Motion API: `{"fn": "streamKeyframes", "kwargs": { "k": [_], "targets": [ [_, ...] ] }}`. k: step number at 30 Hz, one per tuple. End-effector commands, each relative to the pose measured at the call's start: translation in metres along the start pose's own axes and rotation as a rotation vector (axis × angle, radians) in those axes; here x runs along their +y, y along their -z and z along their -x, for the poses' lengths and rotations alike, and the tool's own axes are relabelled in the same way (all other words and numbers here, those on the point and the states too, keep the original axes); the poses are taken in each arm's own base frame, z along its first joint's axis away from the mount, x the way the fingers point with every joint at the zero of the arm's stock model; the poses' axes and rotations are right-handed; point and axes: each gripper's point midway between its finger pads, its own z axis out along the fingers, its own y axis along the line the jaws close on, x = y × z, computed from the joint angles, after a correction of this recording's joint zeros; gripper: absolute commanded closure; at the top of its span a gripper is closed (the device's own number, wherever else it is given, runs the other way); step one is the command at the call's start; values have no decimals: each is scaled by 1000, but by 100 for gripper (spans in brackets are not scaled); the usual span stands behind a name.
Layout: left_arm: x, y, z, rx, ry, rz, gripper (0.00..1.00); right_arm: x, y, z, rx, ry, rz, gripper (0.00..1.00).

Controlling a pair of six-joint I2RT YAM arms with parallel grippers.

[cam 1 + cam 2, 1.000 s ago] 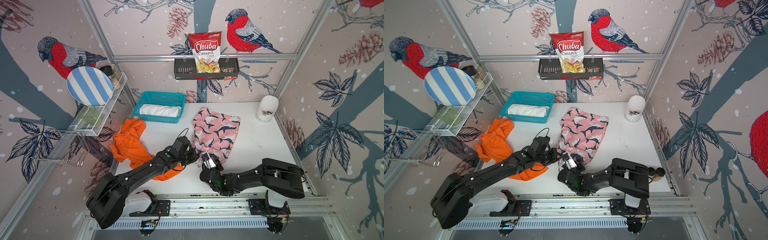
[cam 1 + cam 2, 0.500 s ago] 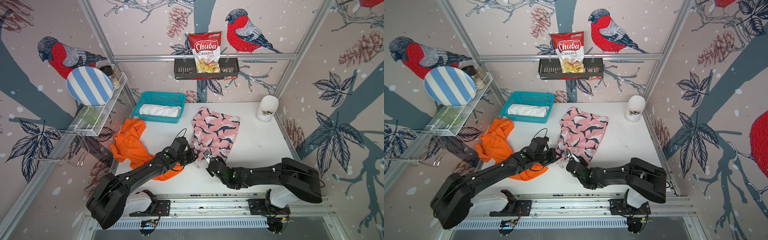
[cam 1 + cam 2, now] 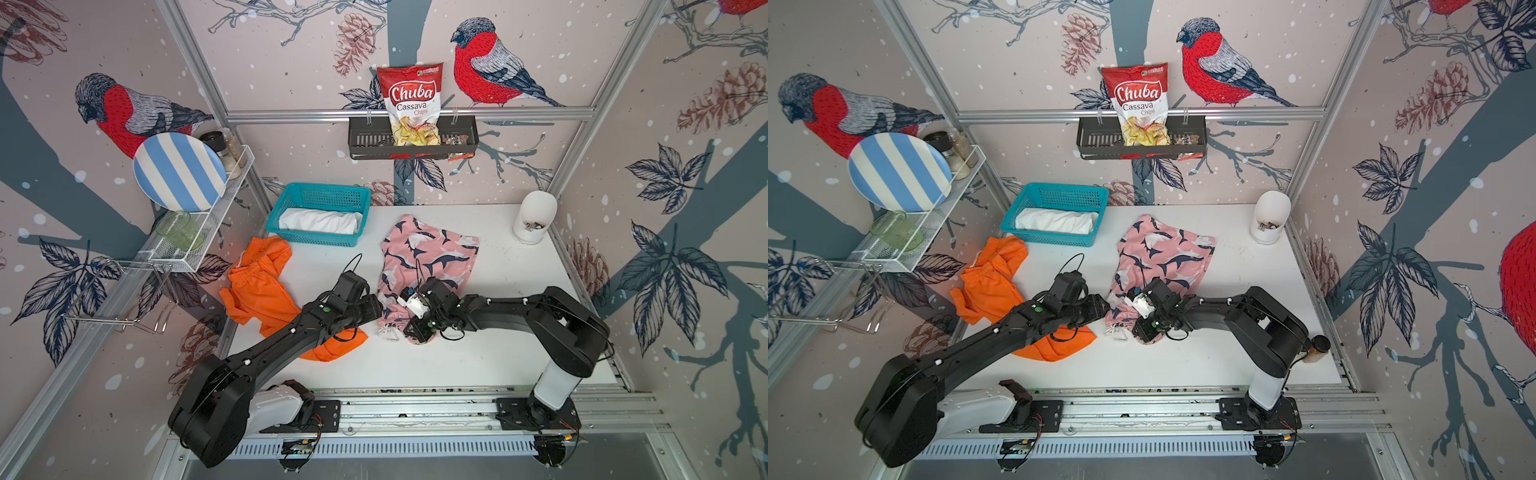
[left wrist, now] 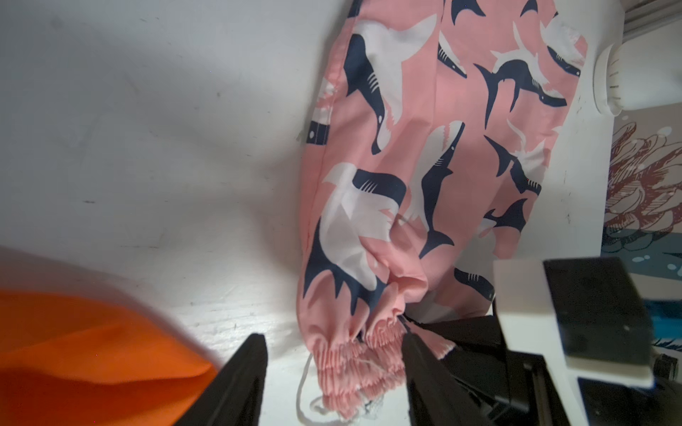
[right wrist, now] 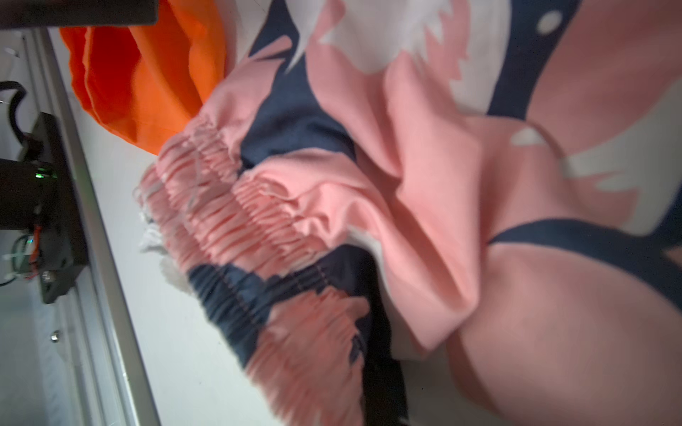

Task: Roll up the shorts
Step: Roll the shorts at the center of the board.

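Three pairs: white shorts [image 3: 318,220] lie bundled inside the teal basket [image 3: 320,192]; pink shark-print shorts [image 3: 432,257] are spread mid-bench [image 3: 478,357]; orange shorts [image 3: 257,286] sit crumpled at the left side.
Done so far: the white pair looks finished and stowed, though whether it is rolled or merely folded cannot be told.
In hand: the pink pair lies flat for most of its length. Only the gathered waistband [image 4: 354,354] at the near end is bunched, so rolling appears barely begun.
Left pincer [image 4: 332,354]: fingers apart, straddling one corner of the waistband, clamped on nothing.
Right pincer [image 3: 415,328]: jaws together, apparently pinching the waistband's other side; its wrist view is crowded with fabric and the grip point is mostly hidden.
Left to do: roll the pink pair, then the orange pair, which looks untouched.
In the way: the left arm lies across the orange shorts' lower edge. A loose white drawstring [image 4: 306,387] trails from the waistband and could snag. Both pincers work close together.
Around: white jar [image 3: 534,218] in the back right corner, well apart; striped plate [image 3: 178,172] and chips bag [image 3: 411,104] on wall racks, off the bench.
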Motion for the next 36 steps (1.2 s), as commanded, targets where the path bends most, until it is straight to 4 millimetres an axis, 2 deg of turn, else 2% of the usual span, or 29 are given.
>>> {"fn": "streamKeyframes", "kwargs": {
  "k": [1,5,6,7,8,10,12,17,21,22,26,28,31,33,36],
  "targets": [
    [-2,-10,-13,89,-46,-17,36,21,0,-10,67,-85,162,100],
    [7,-23,-22,140,-41,18,35,20,3,-12,78,-108,185,100],
    [6,-25,-21,139,-41,17,35,21,4,-13,89,-113,199,100],
    [5,-27,-19,136,-45,16,40,21,5,-15,98,-117,207,100],
    [6,-29,-17,132,-50,24,51,21,6,-16,102,-122,215,100],
    [9,-35,-13,123,-58,47,86,20,11,-15,98,-144,240,100],
    [19,-39,-10,114,-63,93,100,17,16,-13,91,-181,266,100],
    [55,-51,-7,117,-53,209,100,8,22,-18,89,-269,310,100],
    [64,-62,-4,137,-71,256,100,5,15,-22,111,-311,324,100],
    [58,-59,2,117,-79,244,99,2,12,-22,115,-328,322,100],
    [21,-23,29,-6,-132,127,60,-5,7,-25,136,-357,301,100],
    [-2,-5,32,-23,-193,46,48,-6,7,-26,144,-360,295,100],
    [-29,7,17,43,-279,-92,33,-5,7,-29,157,-360,295,100],
    [-37,4,2,119,-321,-152,30,-5,8,-33,172,-364,291,100],
    [-39,-10,-18,211,-364,-177,25,-5,9,-39,195,-370,283,100]
  ]
}}
